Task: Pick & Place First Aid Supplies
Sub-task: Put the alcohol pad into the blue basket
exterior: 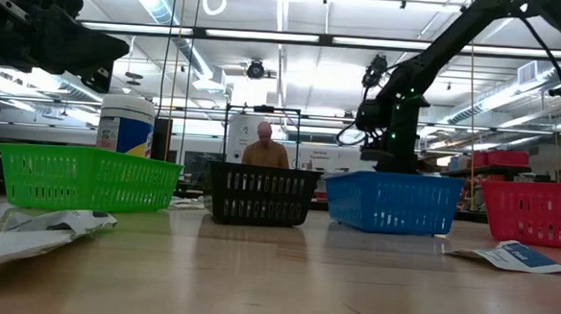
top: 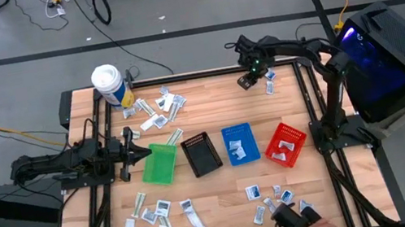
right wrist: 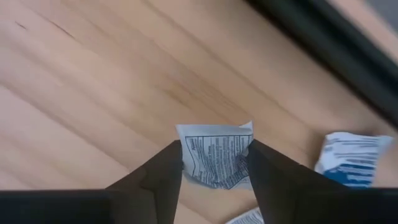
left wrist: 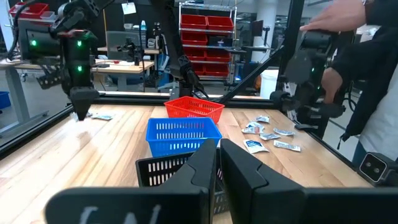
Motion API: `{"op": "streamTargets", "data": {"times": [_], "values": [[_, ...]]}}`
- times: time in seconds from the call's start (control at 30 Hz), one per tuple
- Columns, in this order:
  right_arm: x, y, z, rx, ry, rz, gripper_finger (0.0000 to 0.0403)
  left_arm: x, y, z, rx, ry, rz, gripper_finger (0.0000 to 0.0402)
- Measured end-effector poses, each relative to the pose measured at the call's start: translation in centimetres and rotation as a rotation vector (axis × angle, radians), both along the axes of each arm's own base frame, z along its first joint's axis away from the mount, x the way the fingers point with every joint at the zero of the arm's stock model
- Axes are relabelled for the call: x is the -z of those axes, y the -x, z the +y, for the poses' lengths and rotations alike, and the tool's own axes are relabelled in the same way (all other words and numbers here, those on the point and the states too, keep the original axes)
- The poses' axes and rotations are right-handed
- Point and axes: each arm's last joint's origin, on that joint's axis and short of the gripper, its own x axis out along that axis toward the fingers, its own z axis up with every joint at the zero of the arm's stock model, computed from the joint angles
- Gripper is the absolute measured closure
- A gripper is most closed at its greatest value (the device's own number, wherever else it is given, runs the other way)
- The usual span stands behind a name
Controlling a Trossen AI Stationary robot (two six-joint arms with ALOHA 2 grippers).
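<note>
In the upper right of the overhead frame the right gripper (top: 247,81) sits low over the wooden table (top: 223,188) near its far edge, and its wrist camera shows the two dark fingers (right wrist: 155,180) pinching a small white sachet with fine black print (right wrist: 216,160) just above the boards, with a blue-and-white packet (right wrist: 351,159) lying close by. The left gripper (top: 136,150) rests at centre left of the overhead frame, its fingers (left wrist: 249,171) pressed together and pointing at the green plastic mesh bin (top: 159,164). In a row to the right stand the black bin (top: 201,154), the blue bin (top: 240,143) and the red bin (top: 285,145). More flat white and silvery sachets lie scattered at upper left (top: 154,110), lower left (top: 158,220) and lower right (top: 270,199). A white cylindrical tub (top: 109,85) stands at the table's upper-left corner.
</note>
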Motion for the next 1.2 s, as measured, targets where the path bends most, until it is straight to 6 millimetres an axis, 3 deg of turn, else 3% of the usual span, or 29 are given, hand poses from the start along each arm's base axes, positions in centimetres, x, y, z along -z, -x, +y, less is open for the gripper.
{"op": "streamTargets", "data": {"times": [0.23,0.57,1.03,1.2], "values": [[-3.8,0.3,1.0,-0.020,0.067,-0.097,0.0225,0.0,0.0,0.0,0.000,0.000,0.000,0.0369],[-8.3,-0.5,4.3,-0.158,0.146,-0.227,0.0225,0.0,0.0,0.0,0.000,0.000,0.000,0.0369],[-9.5,-3.4,9.0,-0.326,0.157,-0.266,0.0225,0.0,0.0,0.0,0.000,0.000,0.000,0.0369],[-9.5,-4.9,11.3,-0.460,0.160,-0.266,0.0225,0.0,0.0,0.0,0.000,0.000,0.000,0.0369]]}}
